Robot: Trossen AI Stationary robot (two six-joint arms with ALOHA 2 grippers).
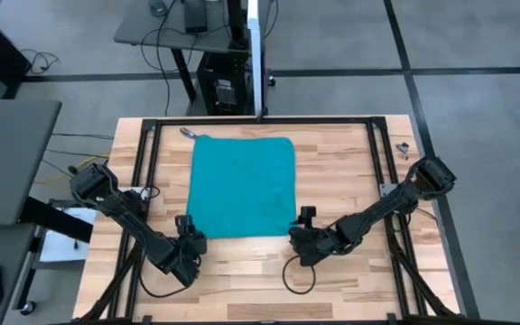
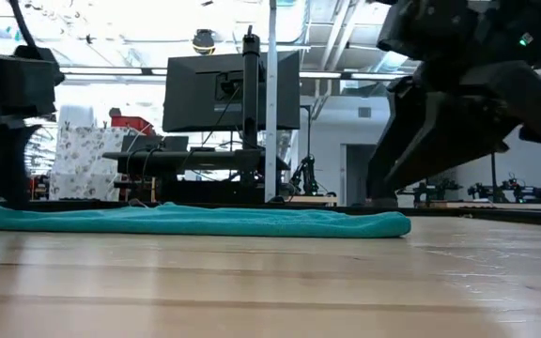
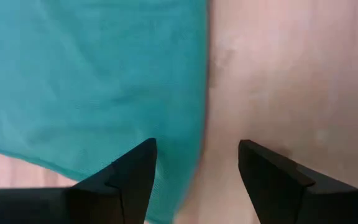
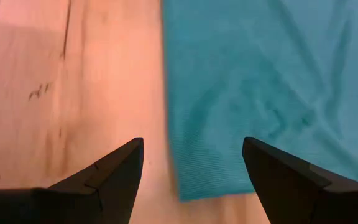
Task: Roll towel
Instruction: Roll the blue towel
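At towel (image 1: pixel 242 186) near corners, left gripper (image 3: pixel 196 163) and right gripper (image 4: pixel 193 160) gape, seemingly untouching.

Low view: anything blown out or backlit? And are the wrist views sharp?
Low view: ceiling lights are blown out, so both arms read as dark silhouettes; the towel stays legible. Left wrist view: soft, the towel's edge smeared between the open left end effector fingers. Right wrist view: warm cast on the table, weave faintly visible ahead of the open right end effector.
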